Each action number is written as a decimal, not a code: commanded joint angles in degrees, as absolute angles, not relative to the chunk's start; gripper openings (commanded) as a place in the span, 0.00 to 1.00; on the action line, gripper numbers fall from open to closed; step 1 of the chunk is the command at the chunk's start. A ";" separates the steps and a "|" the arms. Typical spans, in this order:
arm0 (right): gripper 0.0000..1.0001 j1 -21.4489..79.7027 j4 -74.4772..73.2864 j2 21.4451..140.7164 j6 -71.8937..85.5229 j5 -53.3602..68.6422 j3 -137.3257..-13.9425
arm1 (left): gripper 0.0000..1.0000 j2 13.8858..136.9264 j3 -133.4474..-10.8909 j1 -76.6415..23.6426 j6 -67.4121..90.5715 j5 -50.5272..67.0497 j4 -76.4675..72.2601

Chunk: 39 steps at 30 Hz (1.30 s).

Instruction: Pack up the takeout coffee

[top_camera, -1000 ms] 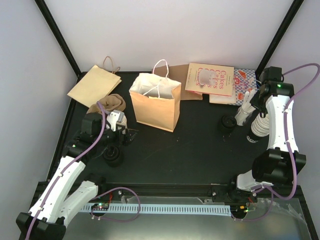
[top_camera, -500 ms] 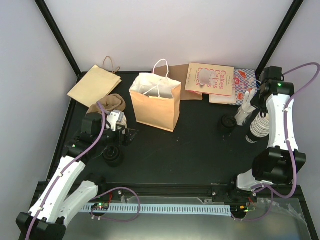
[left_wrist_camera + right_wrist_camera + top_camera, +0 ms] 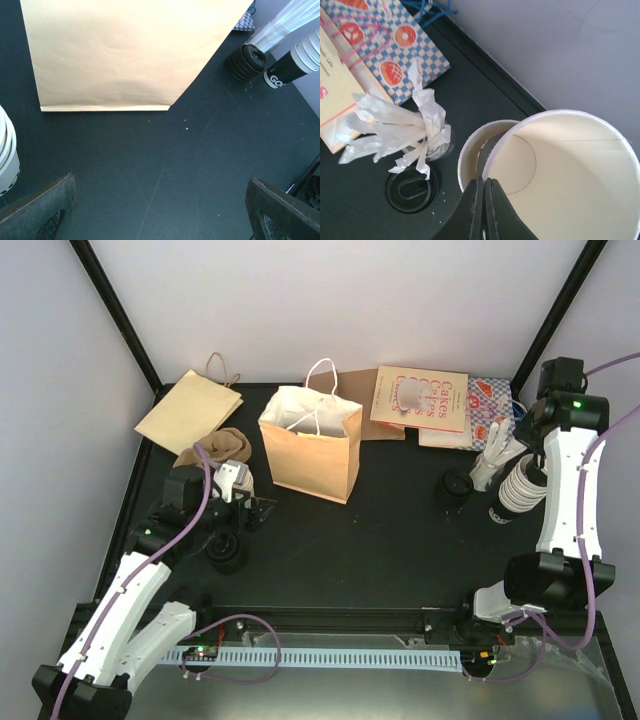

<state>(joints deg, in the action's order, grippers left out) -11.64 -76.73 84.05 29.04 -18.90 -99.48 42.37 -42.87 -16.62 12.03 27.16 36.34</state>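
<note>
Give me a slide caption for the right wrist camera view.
Right claw pinches the rim of a white paper cup over a second cup, beside a black lid.

A tan paper bag (image 3: 312,455) with white cord handles stands upright and open on the black table (image 3: 380,540). Far left, a flat paper bag (image 3: 188,412) lies just beside a brown pulp cup tray (image 3: 228,445). Far right lie a cream package printed "Cakes" (image 3: 420,398), a blue checkered doughnut-print bag (image 3: 478,412), and crumpled clear plastic wrap (image 3: 395,125).
</note>
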 commanded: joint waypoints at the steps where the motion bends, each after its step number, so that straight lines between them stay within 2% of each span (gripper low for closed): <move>1: 0.01 -11.78 -82.09 83.00 30.19 -23.21 -106.61 | 0.94 41.75 -43.07 -16.96 11.16 27.91 34.66; 7: 0.01 -10.66 -82.27 78.37 27.86 -18.48 -115.51 | 0.94 41.74 -43.07 -16.96 11.15 28.00 34.61; 10: 0.01 -6.58 -80.26 75.37 25.04 -12.86 -117.81 | 0.94 41.90 -42.98 -16.96 11.16 28.23 34.48; 12: 0.01 -4.73 -78.75 73.39 22.28 -5.02 -118.02 | 0.94 42.07 -42.98 -16.96 11.11 28.27 34.50; 16: 0.01 -3.14 -73.72 67.62 19.07 13.72 -112.92 | 0.94 42.32 -42.98 -16.96 11.10 28.25 34.49; 20: 0.01 3.44 -71.10 63.94 18.46 22.03 -104.91 | 0.94 42.66 -42.97 -16.97 11.21 28.27 34.39; 30: 0.01 34.84 -60.73 61.30 26.62 -0.30 -76.57 | 0.94 43.07 -42.98 -16.96 11.25 28.11 34.51; 34: 0.01 47.45 -55.94 62.93 29.56 -11.28 -69.68 | 0.94 43.23 -42.98 -16.96 11.32 28.04 34.45; 39: 0.01 55.56 -50.41 68.52 30.89 -19.39 -65.12 | 0.94 43.50 -42.98 -16.94 11.34 28.04 34.38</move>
